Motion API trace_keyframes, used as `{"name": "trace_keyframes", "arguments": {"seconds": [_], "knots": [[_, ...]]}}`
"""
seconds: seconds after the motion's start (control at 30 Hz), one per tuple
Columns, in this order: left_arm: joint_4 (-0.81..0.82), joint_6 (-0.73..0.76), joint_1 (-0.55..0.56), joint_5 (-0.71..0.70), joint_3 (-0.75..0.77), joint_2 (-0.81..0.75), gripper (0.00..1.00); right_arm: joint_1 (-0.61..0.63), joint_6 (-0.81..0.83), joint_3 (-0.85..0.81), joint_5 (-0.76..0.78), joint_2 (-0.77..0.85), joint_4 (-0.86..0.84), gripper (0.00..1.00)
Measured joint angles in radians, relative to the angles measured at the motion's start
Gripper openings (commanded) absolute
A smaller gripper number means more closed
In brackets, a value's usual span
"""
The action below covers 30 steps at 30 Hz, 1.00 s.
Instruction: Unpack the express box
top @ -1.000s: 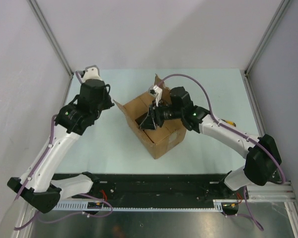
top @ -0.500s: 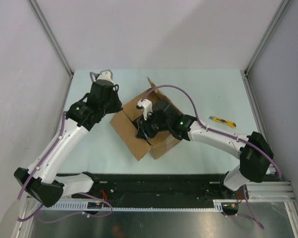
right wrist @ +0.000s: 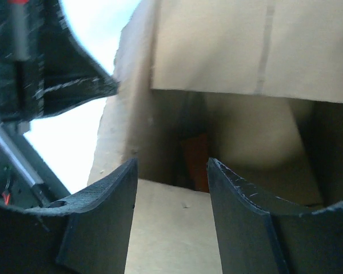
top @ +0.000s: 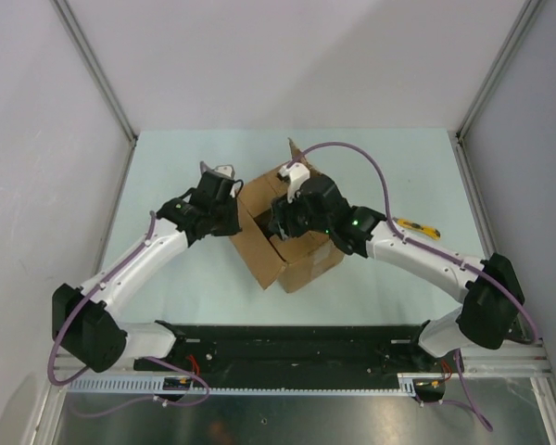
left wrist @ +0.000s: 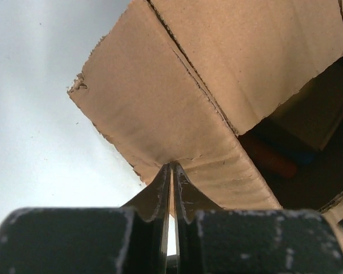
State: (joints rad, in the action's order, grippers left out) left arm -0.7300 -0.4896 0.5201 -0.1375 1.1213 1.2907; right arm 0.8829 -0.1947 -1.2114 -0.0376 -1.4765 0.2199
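Currently express box point(top: 301, 264) sits mid-bench point(top: 185, 278), left claw point(left wrist: 171, 166) shut and pressing on one flap's face, right claw point(right wrist: 170, 171) apart over the opening; risk: flap tears or slips under the push, so the carton skids when the right reaches in.

there is one express box point(top: 296, 252), one yellow utility knife point(top: 417, 226) and one orange item point(right wrist: 194, 162) visible inside the box. two grippers are in view, the left gripper point(left wrist: 171, 166) and the right gripper point(right wrist: 170, 171), each with two jaws.
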Motion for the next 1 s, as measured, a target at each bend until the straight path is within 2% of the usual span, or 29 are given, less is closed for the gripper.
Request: {"name": "trace_keyframes", "arguments": {"seconds": [0.13,0.23,0.37,0.57,0.63,0.8,1.0], "knots": [[0.021,0.004,0.0,0.006,-0.007,0.011,0.08,-0.044,-0.021,-0.045,0.054,-0.002,0.083,0.56],[0.043,0.013,0.0,0.008,-0.007,0.026,0.08,-0.073,-0.019,-0.14,0.072,-0.035,0.189,0.54],[0.067,0.025,-0.002,0.013,-0.006,0.048,0.09,-0.072,0.013,-0.36,0.092,-0.159,0.346,0.51],[0.071,0.037,-0.007,0.017,-0.006,0.06,0.09,-0.055,0.08,-0.798,0.12,-0.429,0.686,0.49],[0.073,0.038,-0.009,0.021,-0.004,0.065,0.09,-0.052,0.087,-0.883,0.12,-0.486,0.764,0.49],[0.074,0.046,-0.017,0.034,0.002,0.071,0.09,-0.052,0.083,-0.895,0.117,-0.504,0.931,0.48],[0.075,0.047,-0.026,0.039,0.014,0.077,0.09,-0.053,0.069,-0.889,0.117,-0.505,1.016,0.49]]}}
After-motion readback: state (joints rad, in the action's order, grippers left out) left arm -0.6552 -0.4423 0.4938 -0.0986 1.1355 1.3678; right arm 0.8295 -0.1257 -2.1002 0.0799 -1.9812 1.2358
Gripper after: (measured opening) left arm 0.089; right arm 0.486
